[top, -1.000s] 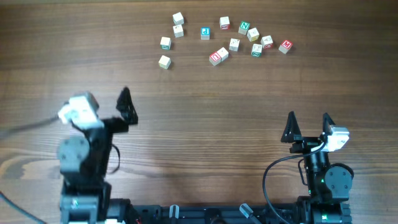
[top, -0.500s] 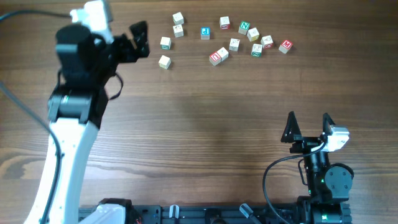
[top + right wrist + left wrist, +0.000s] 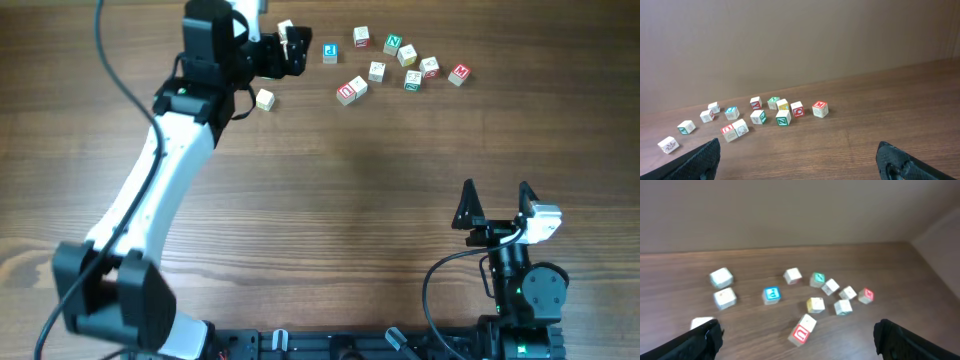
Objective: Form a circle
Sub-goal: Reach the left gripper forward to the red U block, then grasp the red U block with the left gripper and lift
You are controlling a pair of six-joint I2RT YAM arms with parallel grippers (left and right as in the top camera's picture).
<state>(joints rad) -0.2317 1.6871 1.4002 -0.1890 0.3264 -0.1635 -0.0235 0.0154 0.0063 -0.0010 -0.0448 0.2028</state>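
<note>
The circle's small pale wooden letter cubes lie in a loose scatter at the far side of the table, not in a ring. Among them are a blue-letter cube (image 3: 330,53), a red-letter cube (image 3: 347,92), a green N cube (image 3: 393,44) and a lone cube (image 3: 265,98) at the left. My left gripper (image 3: 292,52) hovers open over the scatter's left end and hides some cubes there. In the left wrist view the red-letter cube (image 3: 801,332) sits ahead of the open left gripper (image 3: 797,330). My right gripper (image 3: 495,200) stands open near the front, far from the cubes (image 3: 783,118).
The cubes lie on a dark wooden table (image 3: 350,200). A plain wall rises right behind them. The left arm stretches diagonally from its base at the front left across the left half of the table. A cable trails from it.
The left arm swung from the front left up to the far side, then moved right over the leftmost cubes. Its jaws stayed open. The right arm has not moved.
</note>
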